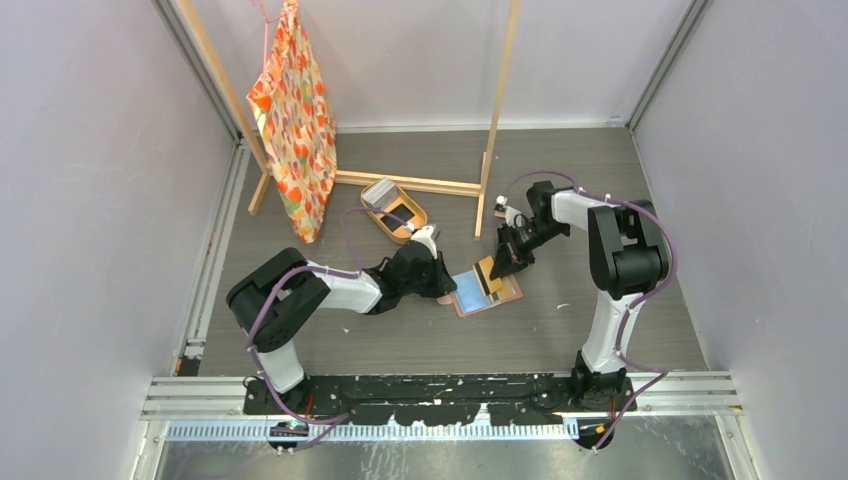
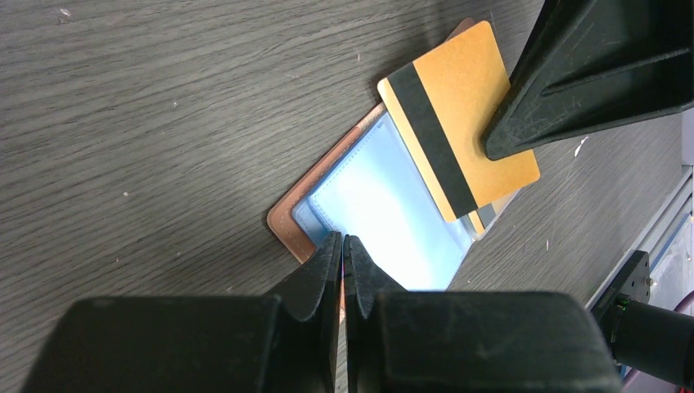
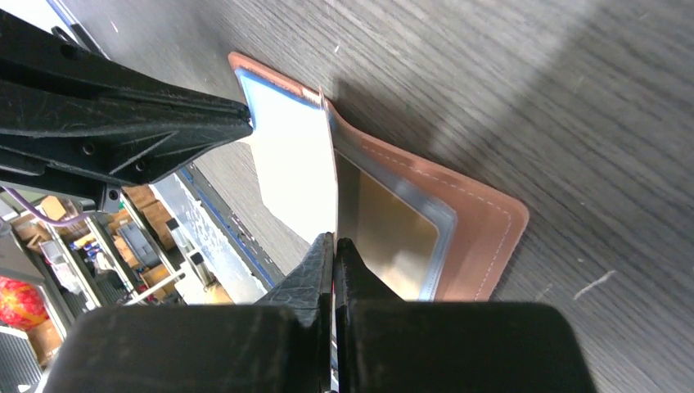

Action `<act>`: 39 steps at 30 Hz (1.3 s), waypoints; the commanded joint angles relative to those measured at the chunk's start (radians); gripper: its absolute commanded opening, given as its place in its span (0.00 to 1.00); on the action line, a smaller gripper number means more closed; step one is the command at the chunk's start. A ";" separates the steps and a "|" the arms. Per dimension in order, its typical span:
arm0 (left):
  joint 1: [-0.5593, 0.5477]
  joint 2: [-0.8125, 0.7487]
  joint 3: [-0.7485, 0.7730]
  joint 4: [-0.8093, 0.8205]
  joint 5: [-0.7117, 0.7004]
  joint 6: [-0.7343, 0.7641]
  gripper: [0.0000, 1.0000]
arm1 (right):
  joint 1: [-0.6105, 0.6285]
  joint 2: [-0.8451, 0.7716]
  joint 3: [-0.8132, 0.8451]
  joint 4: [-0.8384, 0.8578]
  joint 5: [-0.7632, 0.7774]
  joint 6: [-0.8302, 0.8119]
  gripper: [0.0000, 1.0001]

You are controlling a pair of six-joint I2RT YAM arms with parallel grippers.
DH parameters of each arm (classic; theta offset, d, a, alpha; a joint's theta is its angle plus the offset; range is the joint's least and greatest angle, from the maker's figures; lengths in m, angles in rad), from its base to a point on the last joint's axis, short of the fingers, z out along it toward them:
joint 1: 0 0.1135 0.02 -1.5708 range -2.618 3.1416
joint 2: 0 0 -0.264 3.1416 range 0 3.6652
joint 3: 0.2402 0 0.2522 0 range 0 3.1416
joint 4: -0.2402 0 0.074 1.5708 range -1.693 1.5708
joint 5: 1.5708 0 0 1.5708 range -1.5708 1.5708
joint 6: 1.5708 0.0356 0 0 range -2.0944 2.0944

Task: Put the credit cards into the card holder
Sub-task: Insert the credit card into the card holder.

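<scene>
Left wrist: left fingers (image 2: 321,274) clamp card holder (image 2: 286,218) edge; right fingers (image 2: 589,74) pinch credit card (image 2: 479,98).

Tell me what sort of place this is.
Most likely a robot test cell in a lab: plain pale walls box in a grey tabletop, two arms stand on a metal rail, and a wooden rack with a patterned bag looks like a prop.

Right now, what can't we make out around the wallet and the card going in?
Top view: cards in the oval tan tray too small to count.
Left wrist view: right end effector covers a corner of the tan magnetic-stripe plastic card; pocket entry unclear.
Left wrist view: left end effector hides how much salmon-brown leather bifold wallet edge it pinches.
</scene>
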 commanded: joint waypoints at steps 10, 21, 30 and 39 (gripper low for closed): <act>-0.006 -0.001 -0.003 0.008 0.006 0.020 0.06 | 0.023 -0.020 -0.015 -0.024 0.094 -0.018 0.02; -0.006 -0.003 -0.006 0.009 0.007 0.022 0.06 | 0.030 -0.012 0.014 -0.120 0.116 -0.091 0.02; -0.006 0.000 -0.002 0.009 0.013 0.027 0.06 | 0.045 0.019 0.062 -0.209 0.119 -0.167 0.01; -0.006 0.003 0.007 -0.009 0.014 0.030 0.06 | 0.087 0.068 0.101 -0.277 0.133 -0.213 0.01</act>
